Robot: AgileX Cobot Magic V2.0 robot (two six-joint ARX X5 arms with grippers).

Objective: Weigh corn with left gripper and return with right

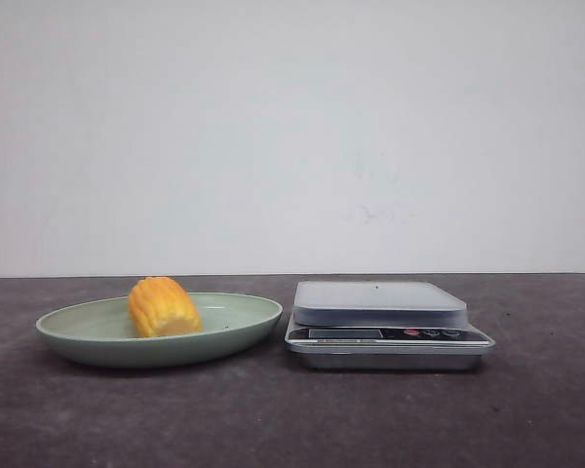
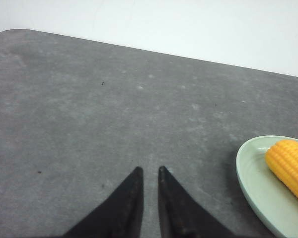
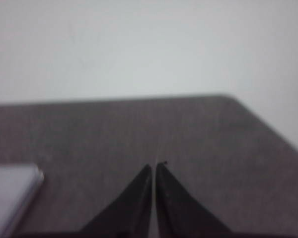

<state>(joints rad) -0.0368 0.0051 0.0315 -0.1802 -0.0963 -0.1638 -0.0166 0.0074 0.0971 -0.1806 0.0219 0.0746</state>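
Note:
The corn (image 1: 163, 307), a short yellow-orange cob piece, lies on its side in the pale green plate (image 1: 244, 327) at the left of the table. The digital scale (image 1: 385, 322) stands right of the plate with nothing on its platform. In the left wrist view the corn (image 2: 290, 166) and plate (image 2: 253, 191) lie off to one side of my left gripper (image 2: 150, 171). Its jaws are empty, with only a narrow slit between them. My right gripper (image 3: 154, 167) is shut and empty over bare table, with a corner of the scale (image 3: 12, 193) beside it. Neither gripper shows in the front view.
The dark grey table (image 1: 292, 419) runs back to a white wall. Its far edges and rounded corners show in both wrist views.

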